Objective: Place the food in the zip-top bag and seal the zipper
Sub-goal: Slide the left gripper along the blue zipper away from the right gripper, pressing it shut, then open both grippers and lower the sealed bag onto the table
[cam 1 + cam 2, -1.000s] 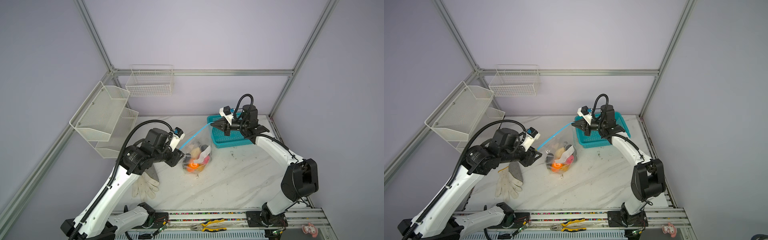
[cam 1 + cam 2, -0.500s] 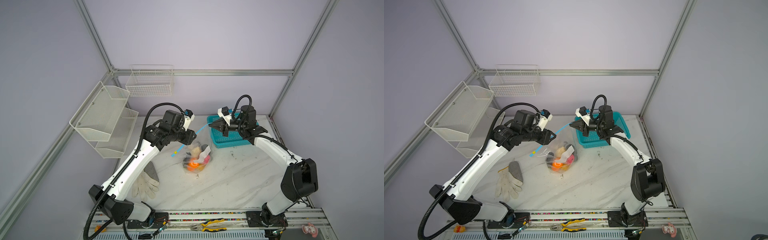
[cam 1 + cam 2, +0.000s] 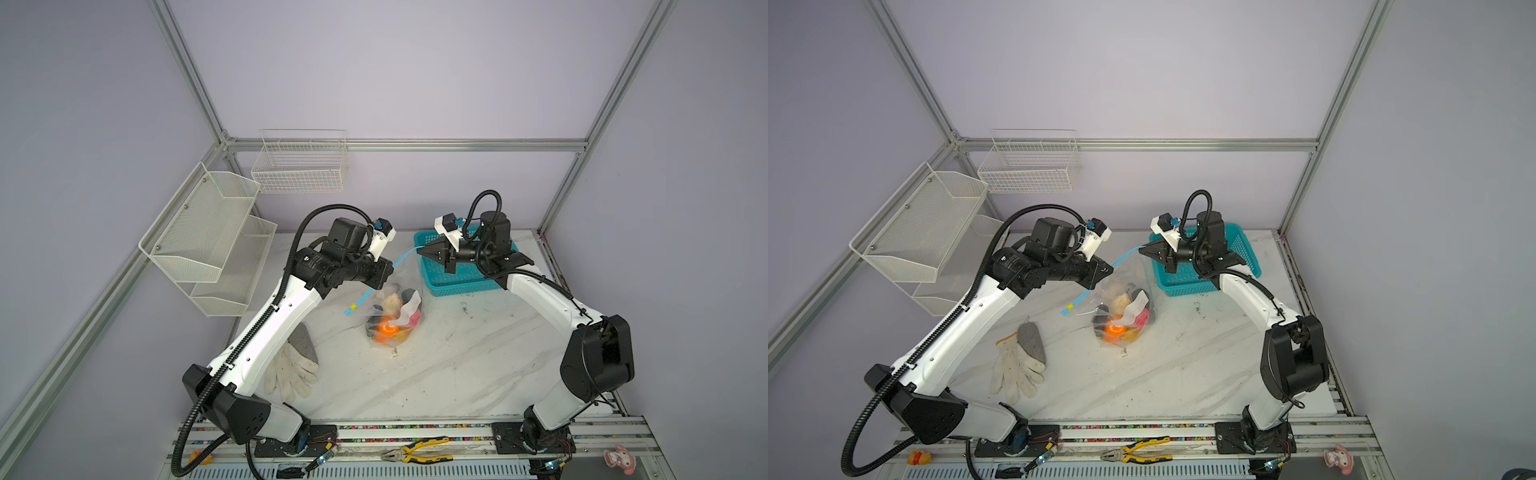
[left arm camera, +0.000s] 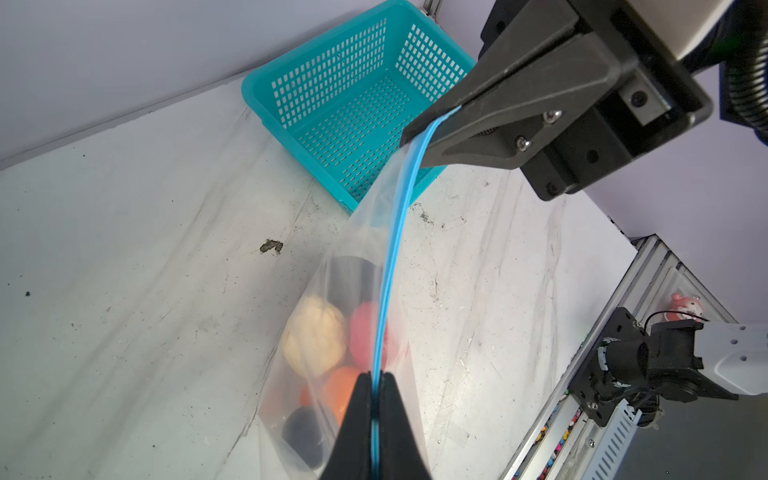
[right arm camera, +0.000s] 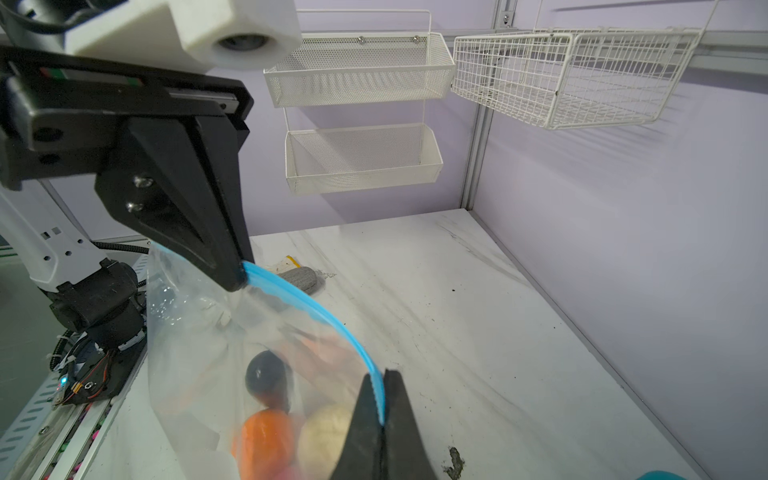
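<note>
Swung toward the back edge of the tabletop, the left gripper now clamps the zipper. The right gripper clamps its end.

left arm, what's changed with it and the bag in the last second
The left gripper rose and moved toward the back of the table, from the lower end of the zipper to a spot nearer the right gripper, and its fingers closed on the strip. The slider tab now hangs free. Unchanged: the right gripper's pinch on the strip's other end, the zip-top bag and food on the table.
</note>
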Tool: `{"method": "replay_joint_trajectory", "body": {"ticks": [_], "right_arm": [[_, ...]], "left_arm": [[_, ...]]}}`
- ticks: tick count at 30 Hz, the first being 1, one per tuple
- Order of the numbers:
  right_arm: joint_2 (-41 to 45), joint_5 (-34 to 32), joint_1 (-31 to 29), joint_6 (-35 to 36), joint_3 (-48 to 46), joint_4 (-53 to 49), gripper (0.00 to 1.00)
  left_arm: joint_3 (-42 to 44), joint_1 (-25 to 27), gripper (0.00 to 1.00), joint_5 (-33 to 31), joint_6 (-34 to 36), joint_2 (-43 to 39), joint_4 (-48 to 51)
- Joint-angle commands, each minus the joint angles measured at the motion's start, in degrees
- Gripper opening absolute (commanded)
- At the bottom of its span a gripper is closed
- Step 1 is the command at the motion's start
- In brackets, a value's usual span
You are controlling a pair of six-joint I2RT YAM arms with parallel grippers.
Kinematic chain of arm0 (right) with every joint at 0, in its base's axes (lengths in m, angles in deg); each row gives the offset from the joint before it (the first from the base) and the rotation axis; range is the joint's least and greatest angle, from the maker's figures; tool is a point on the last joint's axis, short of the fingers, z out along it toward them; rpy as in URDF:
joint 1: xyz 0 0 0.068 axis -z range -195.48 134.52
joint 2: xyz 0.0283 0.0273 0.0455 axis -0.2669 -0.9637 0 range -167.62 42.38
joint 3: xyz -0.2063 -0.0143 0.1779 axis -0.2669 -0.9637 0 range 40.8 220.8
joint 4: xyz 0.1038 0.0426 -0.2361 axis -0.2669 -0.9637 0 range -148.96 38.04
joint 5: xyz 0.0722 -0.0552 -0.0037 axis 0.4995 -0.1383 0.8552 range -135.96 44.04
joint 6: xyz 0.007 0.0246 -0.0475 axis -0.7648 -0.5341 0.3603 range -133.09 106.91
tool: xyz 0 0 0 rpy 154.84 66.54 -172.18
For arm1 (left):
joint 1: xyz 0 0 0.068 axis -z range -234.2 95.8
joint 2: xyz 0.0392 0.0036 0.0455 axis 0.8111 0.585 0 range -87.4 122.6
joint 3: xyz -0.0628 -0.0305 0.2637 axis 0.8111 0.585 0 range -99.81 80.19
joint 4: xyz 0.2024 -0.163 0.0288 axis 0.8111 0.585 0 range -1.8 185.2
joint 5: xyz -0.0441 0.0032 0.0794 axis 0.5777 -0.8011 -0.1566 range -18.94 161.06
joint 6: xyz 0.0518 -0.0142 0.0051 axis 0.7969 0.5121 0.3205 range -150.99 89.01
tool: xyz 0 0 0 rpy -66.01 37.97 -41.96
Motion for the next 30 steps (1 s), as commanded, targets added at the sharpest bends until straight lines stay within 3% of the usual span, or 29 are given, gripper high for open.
{"method": "replay_joint_trajectory", "body": {"ticks": [1,6,8,11,14,22,30], "right_arm": [[-0.3,1.1,-0.3,-0.5,1.2,2.0,0.00],[-0.4,0.7,-0.3,-2.5,2.4,0.8,0.30],[0.8,-2.2,-0.3,-7.1,2.0,0.7,0.50],[5.5,-9.0,-0.3,-12.8,-2.6,2.6,0.62],[12.3,-17.3,-0.3,-21.2,-10.6,10.8,0.67],[24.6,-43.2,0.8,-23.2,-18.4,11.4,0.74],[25.1,-53.3,2.5,-23.2,-17.4,10.2,0.75]], "left_arm": [[-5.1,-0.2,0.04,1.3,0.6,-0.8,-0.5],[-4.9,-0.1,0.02,2.4,-1.2,-1.5,-0.5],[-4.3,-0.1,0.01,2.2,-2.7,-3.5,-0.6],[-3.9,-0.1,0.00,3.0,-5.6,-4.7,-0.6],[-4.2,-0.1,0.00,5.3,-10.2,-5.4,-0.5],[2.6,2.8,0.00,9.5,-26.1,-9.9,-11.1],[4.0,13.1,0.00,6.3,-35.5,-9.5,-20.6]]}}
